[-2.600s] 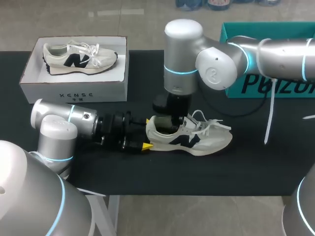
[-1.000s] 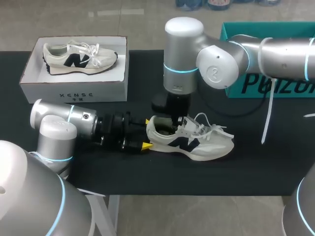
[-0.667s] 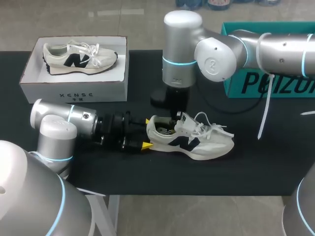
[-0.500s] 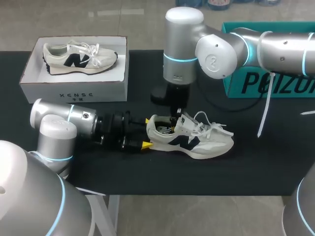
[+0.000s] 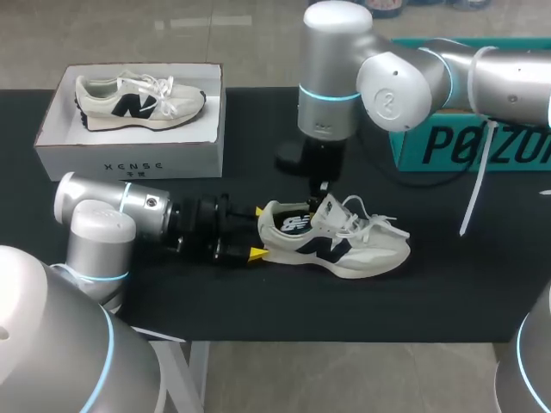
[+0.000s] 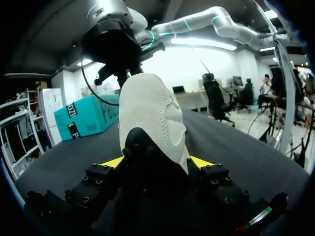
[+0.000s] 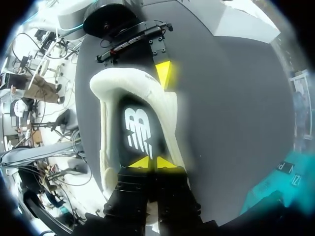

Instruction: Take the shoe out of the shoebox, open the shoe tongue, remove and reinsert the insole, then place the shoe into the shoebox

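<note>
A cream sneaker (image 5: 362, 245) with a dark side logo lies on the black table, toe to the right. My left gripper (image 5: 256, 232) is shut on its heel, one yellow tip on each side; the left wrist view shows the heel (image 6: 147, 113) filling the gap between the fingers. My right gripper (image 5: 322, 194) hangs just above the shoe's opening, beside the raised tongue. It is shut on the edge of the black insole (image 5: 295, 224). In the right wrist view the insole (image 7: 138, 132), with its white logo, lies ahead of the closed right gripper (image 7: 148, 162), inside the shoe (image 7: 127, 81).
A white shoebox (image 5: 129, 157) stands at the back left with a second sneaker (image 5: 138, 99) in it. A teal box (image 5: 465, 146) sits at the back right. Loose laces (image 5: 379, 225) trail over the shoe's top.
My right arm has risen out of the shoe's opening and shifted slightly right. The insole has tilted up, so its logo now shows. My left gripper and the shoe kept still.
</note>
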Available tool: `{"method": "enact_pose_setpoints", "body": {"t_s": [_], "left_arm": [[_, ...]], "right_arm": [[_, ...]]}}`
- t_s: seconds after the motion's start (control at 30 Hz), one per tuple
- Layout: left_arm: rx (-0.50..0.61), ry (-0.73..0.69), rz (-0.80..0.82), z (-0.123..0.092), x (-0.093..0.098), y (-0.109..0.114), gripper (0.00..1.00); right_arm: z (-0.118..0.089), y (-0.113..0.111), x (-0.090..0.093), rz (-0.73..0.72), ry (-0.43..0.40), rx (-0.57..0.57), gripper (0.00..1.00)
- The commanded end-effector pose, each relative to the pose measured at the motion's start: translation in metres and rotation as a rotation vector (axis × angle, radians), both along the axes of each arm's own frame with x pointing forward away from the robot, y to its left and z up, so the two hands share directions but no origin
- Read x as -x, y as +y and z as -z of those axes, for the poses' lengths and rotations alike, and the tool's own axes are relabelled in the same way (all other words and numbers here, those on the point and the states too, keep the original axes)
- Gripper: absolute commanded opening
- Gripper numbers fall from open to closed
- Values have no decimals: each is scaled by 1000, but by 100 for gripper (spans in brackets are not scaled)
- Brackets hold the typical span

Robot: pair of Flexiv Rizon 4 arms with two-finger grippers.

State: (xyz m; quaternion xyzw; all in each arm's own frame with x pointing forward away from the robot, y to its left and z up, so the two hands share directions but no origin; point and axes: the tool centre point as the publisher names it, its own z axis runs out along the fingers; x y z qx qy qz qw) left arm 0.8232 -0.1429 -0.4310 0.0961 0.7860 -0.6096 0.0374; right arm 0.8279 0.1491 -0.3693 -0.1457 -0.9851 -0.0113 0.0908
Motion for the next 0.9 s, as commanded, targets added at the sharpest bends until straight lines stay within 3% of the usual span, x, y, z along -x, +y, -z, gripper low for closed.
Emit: {"method": "enact_pose_setpoints", "body": {"t_s": [0.03,0.43,0.9], "left_arm": [[-1,-2,-1,3,2,0,0],[-1,-2,-1,3,2,0,0],[-1,-2,-1,3,2,0,0]], "right_arm": [[-10,-17,4,14,-36,-33,0],[-25,-28,2,68,-100,-92,0],[-31,-9,2,56,-126,-185,0]]}}
